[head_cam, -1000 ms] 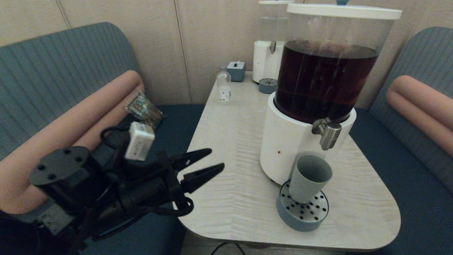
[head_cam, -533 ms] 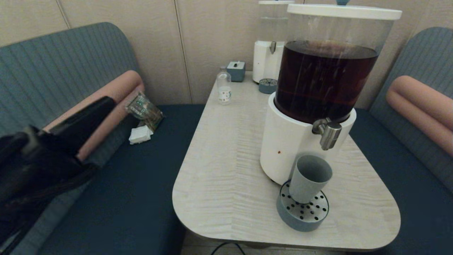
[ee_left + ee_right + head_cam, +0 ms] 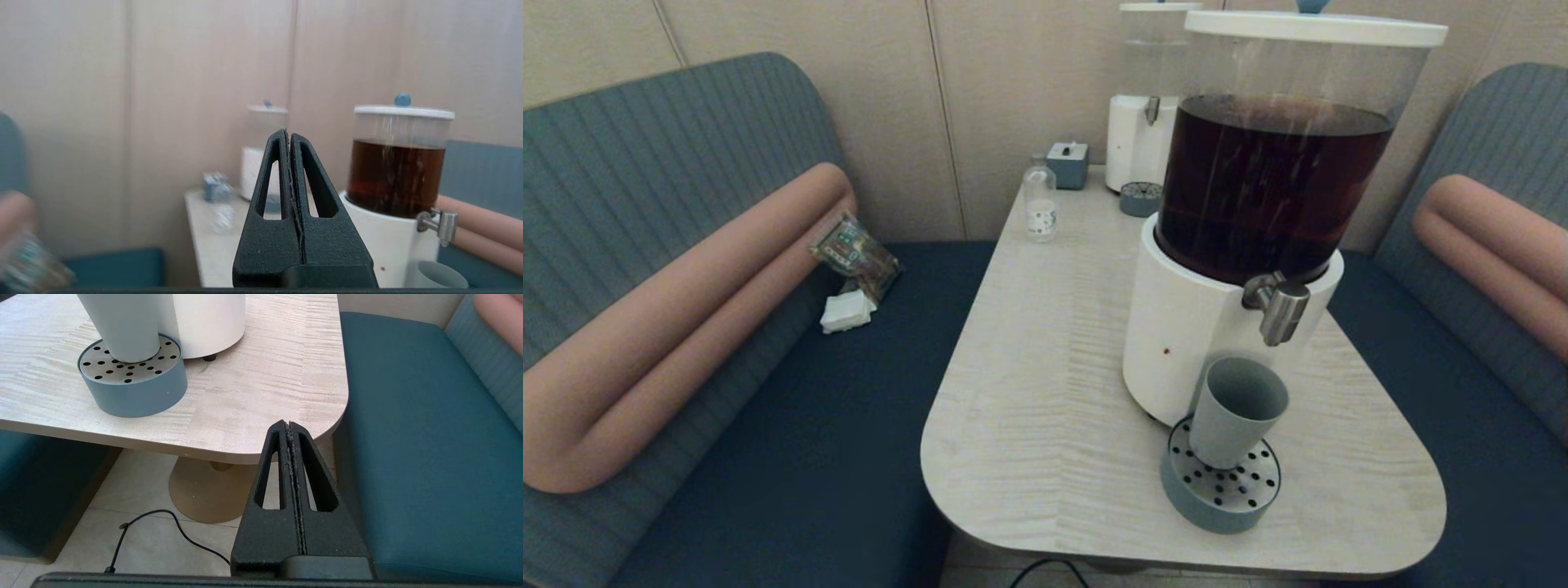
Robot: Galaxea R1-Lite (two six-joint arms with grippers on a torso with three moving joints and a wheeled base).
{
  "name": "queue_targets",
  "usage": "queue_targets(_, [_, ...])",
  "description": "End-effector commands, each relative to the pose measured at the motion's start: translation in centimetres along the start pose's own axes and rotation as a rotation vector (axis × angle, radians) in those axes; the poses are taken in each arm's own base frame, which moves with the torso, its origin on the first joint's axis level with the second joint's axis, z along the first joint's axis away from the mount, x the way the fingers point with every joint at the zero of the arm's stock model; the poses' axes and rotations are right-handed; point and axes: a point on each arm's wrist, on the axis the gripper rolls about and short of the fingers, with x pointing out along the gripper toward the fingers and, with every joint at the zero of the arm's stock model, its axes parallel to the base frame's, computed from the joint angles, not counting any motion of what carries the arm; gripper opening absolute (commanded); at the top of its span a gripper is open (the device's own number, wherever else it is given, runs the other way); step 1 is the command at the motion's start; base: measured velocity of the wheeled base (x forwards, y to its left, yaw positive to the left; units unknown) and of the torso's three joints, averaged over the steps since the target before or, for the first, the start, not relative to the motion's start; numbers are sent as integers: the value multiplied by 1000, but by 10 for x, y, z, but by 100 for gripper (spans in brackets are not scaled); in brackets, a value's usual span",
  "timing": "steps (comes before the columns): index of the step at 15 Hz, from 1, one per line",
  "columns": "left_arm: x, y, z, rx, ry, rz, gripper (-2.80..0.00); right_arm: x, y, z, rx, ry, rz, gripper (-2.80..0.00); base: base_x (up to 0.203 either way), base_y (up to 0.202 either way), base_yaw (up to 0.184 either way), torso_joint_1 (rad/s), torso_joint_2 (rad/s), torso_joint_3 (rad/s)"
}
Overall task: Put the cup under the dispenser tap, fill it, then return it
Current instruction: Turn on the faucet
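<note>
The grey-blue cup stands on the round perforated drip tray, right under the steel dispenser tap of the big white-based dispenser of dark liquid. Neither arm shows in the head view. My left gripper is shut and empty, held off to the left of the table, pointing up and forward at the back wall, with the dispenser tap and cup off to its right. My right gripper is shut and empty, low beside the table's near right corner; the cup and tray lie ahead of it.
A small clear bottle, a little grey box and a second clear-tank dispenser with its own small tray stand at the table's back. Teal benches flank the table; a packet and a white napkin lie on the left seat. A cable crosses the floor.
The left arm, which stood open-fingered at the table's left edge a second ago, has swung back left and out of the head view. Cup and dispenser have not moved.
</note>
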Motion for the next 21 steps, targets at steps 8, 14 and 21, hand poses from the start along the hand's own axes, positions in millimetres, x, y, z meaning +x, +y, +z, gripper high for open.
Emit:
queue_targets(8, [-106, -34, 19, 123, 232, 94, -280, 0, 0, 0, 0, 1, 1, -280, 0, 0, 0, 0, 0, 0])
queue_targets(14, [-141, -17, -62, 150, 575, 249, -280, 0, 0, 0, 0, 1, 1, -280, 0, 0, 0, 0, 0, 0])
queue_targets(21, [-150, -14, -71, 141, 716, 411, -280, 0, 0, 0, 0, 1, 1, -280, 0, 0, 0, 0, 0, 0])
